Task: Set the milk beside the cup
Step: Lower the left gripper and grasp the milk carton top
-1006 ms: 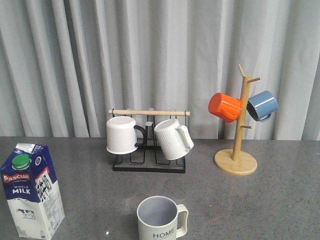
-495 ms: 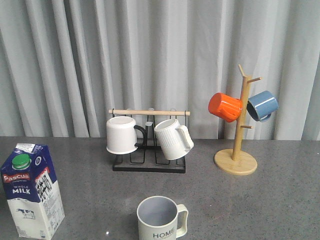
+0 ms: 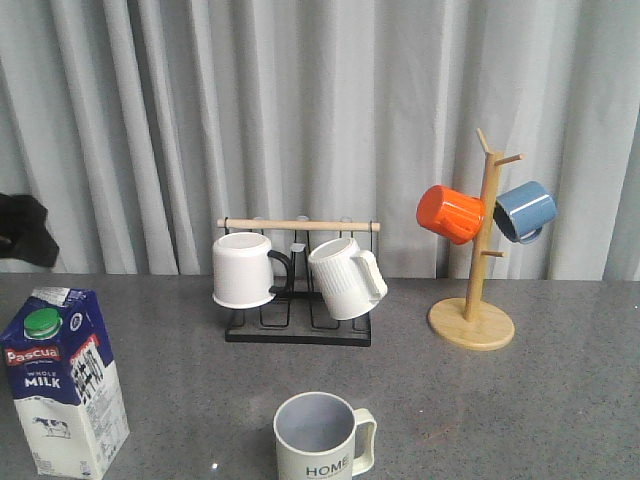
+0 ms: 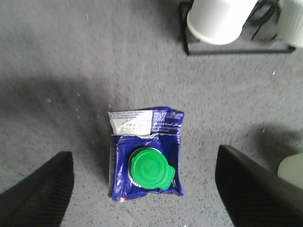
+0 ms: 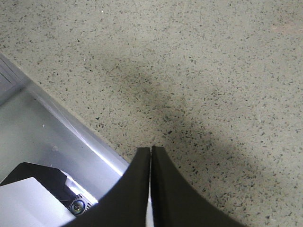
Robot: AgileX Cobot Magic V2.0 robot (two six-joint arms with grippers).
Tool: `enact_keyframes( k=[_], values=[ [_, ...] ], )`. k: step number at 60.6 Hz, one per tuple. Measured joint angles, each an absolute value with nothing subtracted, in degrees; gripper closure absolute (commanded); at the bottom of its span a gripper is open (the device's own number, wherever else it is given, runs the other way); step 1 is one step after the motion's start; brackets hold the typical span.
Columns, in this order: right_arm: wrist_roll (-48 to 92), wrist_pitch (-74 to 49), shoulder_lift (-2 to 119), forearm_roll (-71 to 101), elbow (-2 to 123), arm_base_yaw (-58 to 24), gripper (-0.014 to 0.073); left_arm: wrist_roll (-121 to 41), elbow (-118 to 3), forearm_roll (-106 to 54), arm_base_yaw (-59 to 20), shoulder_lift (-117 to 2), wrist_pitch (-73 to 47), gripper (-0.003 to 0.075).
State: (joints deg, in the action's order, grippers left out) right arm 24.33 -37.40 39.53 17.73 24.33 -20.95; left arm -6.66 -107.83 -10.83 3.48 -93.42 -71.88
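Hovering with the left gripper (image 4: 142,189) spread wide, high above the milk (image 3: 64,380), which is standing upright at the near left of the desk (image 3: 520,400), well apart from the cup (image 3: 322,436) at the near middle. Judging the step in hand as the reach for the carton. Advising a straight descent, keeping the green cap (image 4: 148,169) centred between the fingers (image 4: 33,194), closing on the flat side walls below the gable rather than on the sloped top, and squeezing gently since the thin card may buckle. Resting the right gripper (image 5: 150,163) pressed together over bare desk, away from everything.
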Motion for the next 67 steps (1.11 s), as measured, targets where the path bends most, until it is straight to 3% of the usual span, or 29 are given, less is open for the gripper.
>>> enact_keyframes(
  k=[56,67],
  values=[
    [24.33,-37.40,39.53,17.73,24.33,-20.95,0.0599,-6.66,-107.83,-13.40,3.48,-106.78,-72.11,0.0146],
    [24.33,-37.40,39.53,17.73,24.33,-20.95,0.0599,-6.66,-107.83,-13.40,3.48,-107.96,-72.11,0.0230]
  ],
)
